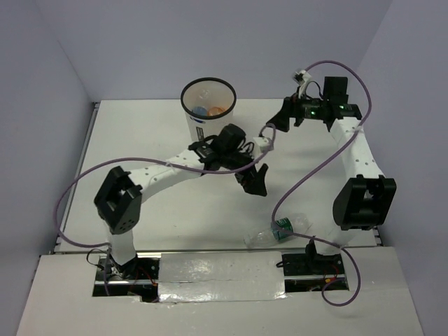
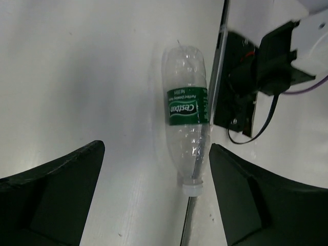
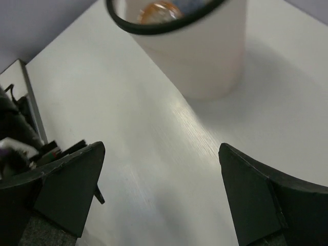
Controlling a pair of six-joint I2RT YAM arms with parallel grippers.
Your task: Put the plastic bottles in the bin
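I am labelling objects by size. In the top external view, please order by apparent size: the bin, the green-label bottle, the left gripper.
1. bin, clearly largest.
2. left gripper, bulkier; it hangs above the table, nearer the camera, so places two and three are unsure.
3. green-label bottle, long but thin.

Bin (image 3: 205, 56) top cropped, bottles (image 1: 208, 110) inside half-hidden

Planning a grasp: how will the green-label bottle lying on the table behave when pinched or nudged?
The green-label bottle looks empty, so probably light, its thin clear wall denting under a squeeze. Lying on its round side, it would likely roll if nudged.
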